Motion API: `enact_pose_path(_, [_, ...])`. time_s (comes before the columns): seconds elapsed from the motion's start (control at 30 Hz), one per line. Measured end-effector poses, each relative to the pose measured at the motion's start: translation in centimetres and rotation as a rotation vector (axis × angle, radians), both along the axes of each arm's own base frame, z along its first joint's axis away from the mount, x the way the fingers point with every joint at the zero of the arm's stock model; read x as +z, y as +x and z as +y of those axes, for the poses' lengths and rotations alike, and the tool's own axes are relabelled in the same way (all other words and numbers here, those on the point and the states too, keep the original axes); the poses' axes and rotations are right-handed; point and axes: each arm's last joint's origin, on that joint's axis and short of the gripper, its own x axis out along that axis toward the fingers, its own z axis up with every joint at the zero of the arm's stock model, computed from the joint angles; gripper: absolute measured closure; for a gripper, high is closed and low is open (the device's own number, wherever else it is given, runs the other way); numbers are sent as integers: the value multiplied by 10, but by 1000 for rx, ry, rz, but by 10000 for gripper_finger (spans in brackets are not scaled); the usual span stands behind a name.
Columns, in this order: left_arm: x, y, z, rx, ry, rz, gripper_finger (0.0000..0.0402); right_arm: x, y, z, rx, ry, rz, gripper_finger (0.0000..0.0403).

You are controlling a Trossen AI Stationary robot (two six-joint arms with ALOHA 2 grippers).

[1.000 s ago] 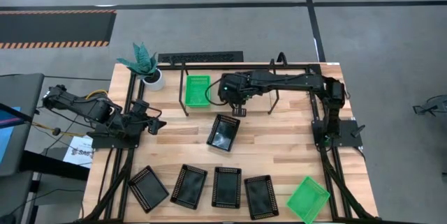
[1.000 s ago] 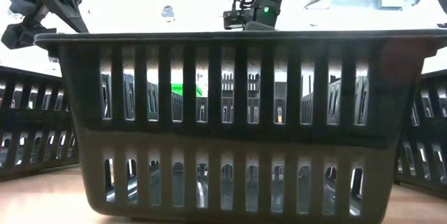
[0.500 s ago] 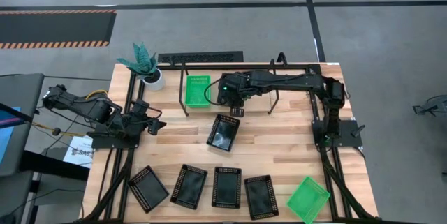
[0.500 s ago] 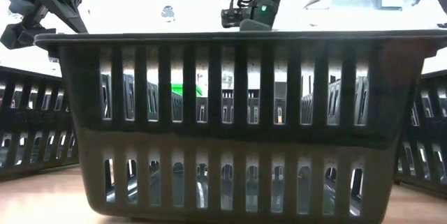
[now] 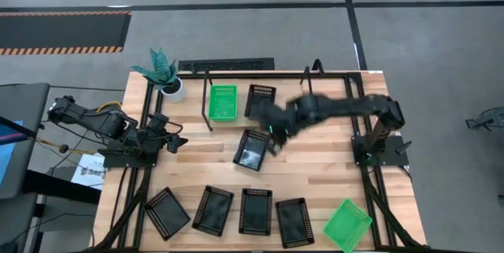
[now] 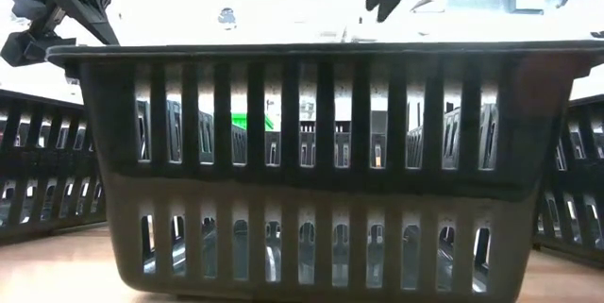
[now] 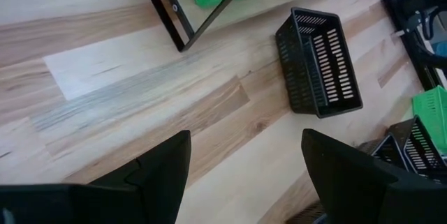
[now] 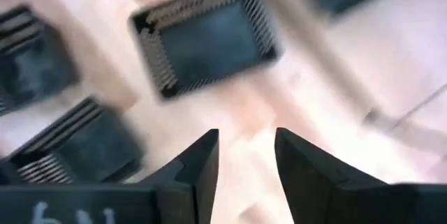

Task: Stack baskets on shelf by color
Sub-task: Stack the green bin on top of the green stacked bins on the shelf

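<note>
On the shelf at the table's far side, a green basket and a black basket sit side by side. Another black basket lies on the table's middle. My right gripper hovers open just right of it, blurred, nothing between its fingers. Several black baskets and a green one lie in a row along the near edge. My left gripper waits open at the table's left.
A potted plant stands at the far left corner, with a long black strip beside it. In the low view a black basket fills the picture right in front of the camera. Bare wood lies between the shelf and the near row.
My right gripper has left the shelf, rising and swinging toward the near edge and a little right, rolling as it went. It now hangs by the middle black basket. A black basket now shows on the shelf beside the green one, where the arm stood.
</note>
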Motion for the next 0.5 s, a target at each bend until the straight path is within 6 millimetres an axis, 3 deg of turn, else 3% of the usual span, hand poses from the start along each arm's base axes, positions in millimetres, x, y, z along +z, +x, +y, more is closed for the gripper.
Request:
enact_pose_path(0.3, [0, 0, 0, -18, -7, 7, 141, -14, -44, 119, -371, 97, 107, 230])
enact_pose_path(0.5, [0, 0, -1, -56, 1, 19, 141, -27, -83, 172, -649, 121, 110, 209])
